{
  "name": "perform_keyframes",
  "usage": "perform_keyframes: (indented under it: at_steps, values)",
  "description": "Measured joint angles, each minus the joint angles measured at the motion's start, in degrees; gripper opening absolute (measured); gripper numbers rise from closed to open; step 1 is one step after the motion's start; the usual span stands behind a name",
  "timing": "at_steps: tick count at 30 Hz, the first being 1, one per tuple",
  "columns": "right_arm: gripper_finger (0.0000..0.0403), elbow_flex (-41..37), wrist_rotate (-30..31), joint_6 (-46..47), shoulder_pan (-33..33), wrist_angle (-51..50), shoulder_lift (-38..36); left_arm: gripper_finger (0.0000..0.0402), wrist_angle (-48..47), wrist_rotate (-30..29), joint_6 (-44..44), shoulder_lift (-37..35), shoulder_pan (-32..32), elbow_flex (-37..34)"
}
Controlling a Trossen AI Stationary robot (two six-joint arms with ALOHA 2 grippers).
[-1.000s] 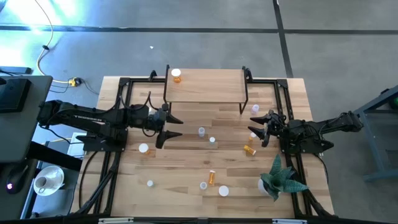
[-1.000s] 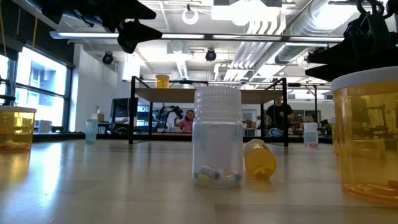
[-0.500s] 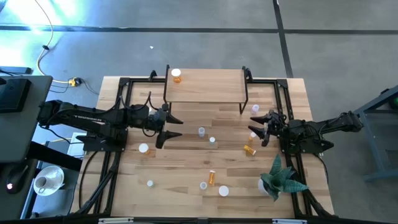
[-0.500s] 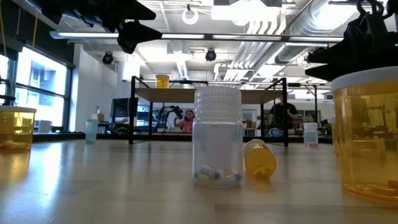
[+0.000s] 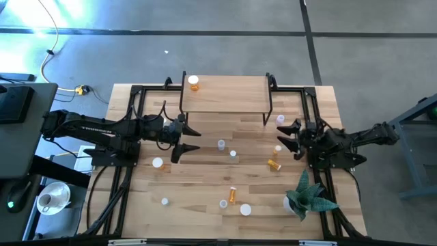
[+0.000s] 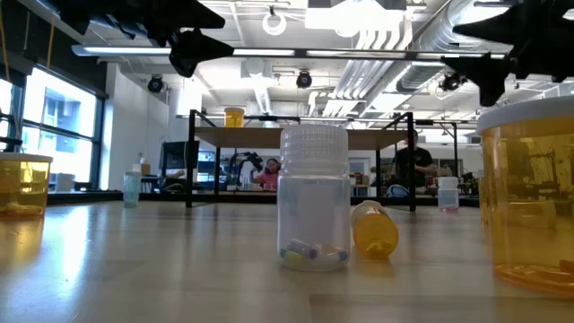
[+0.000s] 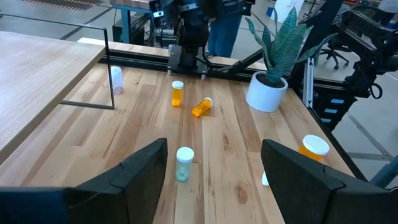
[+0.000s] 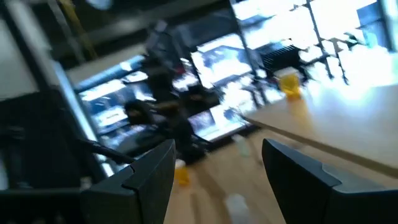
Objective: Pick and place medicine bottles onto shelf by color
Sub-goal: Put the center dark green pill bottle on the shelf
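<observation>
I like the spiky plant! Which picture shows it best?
The left wrist view: the plant stands whole in its white pot. The high view shows it small, from above. The low and right wrist views miss it.

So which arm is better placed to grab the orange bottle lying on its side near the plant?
Probably the right. Its open tool hangs near the lying orange bottle, on the plant side. The left tool, also open, is farther off across the table, with other bottles nearer to it.

One shelf [image 5: 225, 94], one plant [image 5: 308, 196], about ten medicine bottles [image 5: 221, 145].
</observation>
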Motion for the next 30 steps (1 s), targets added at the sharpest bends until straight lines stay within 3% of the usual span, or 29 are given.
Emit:
perform_keyframes:
  at_steps: [8, 16, 24, 30]
  values:
    - [0.0232, 4.55, -1.31, -1.66, 0.00, 1.94, 7.65, 0.0250, 0.00, 0.00, 0.00, 0.00, 0.00, 0.00]
    - [0.0232, 15.84, -2.00, -8.31, -0.51, -9.18, 20.75, 0.0250, -0.46, 0.00, -1.63, 0.00, 0.00, 0.00]
    - [0.0232, 19.83, -11.56, -10.06, -2.40, -9.52, 36.34, 0.0250, -0.50, 0.00, -2.08, 0.02, 0.02, 0.00]
    - [0.0232, 22.18, -11.89, -10.26, -3.17, -9.07, 46.13, 0.0250, -0.48, 0.00, -2.08, 0.02, 0.02, 0.00]
